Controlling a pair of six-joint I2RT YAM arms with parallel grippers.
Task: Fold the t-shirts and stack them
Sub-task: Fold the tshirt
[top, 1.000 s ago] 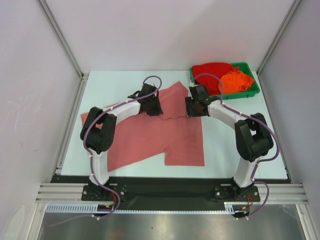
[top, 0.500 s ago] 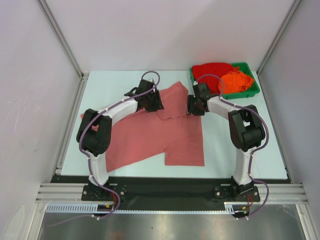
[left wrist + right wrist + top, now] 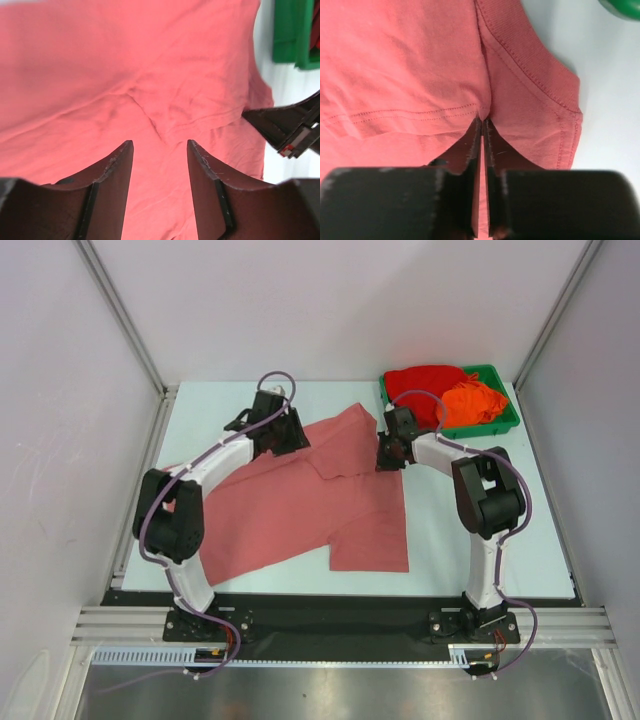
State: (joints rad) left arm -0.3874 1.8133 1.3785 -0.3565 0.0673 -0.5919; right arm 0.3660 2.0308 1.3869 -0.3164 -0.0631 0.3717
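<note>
Salmon t-shirt (image 3: 310, 502): it lies spread on the bench (image 3: 200, 410), in the middle between the two arms. It is mostly flat, with one sleeve pointing to the near side and some wrinkles near the seam.
Red t-shirt (image 3: 425, 380): crumpled inside the green tray (image 3: 508, 425), at the far right corner of the bench.
Orange t-shirt (image 3: 475, 400): also crumpled in the tray, on the right of the red one and touching it.
Left tool (image 3: 160, 143): the two fingers stand apart over the far left part of the salmon t-shirt, and the cloth shows in the gap between them. I cannot tell if the tips touch the cloth.
Right tool (image 3: 482, 120): the fingers are pressed together on a thin fold of the salmon t-shirt, at the stitched hem on its far right edge, near the tray.
</note>
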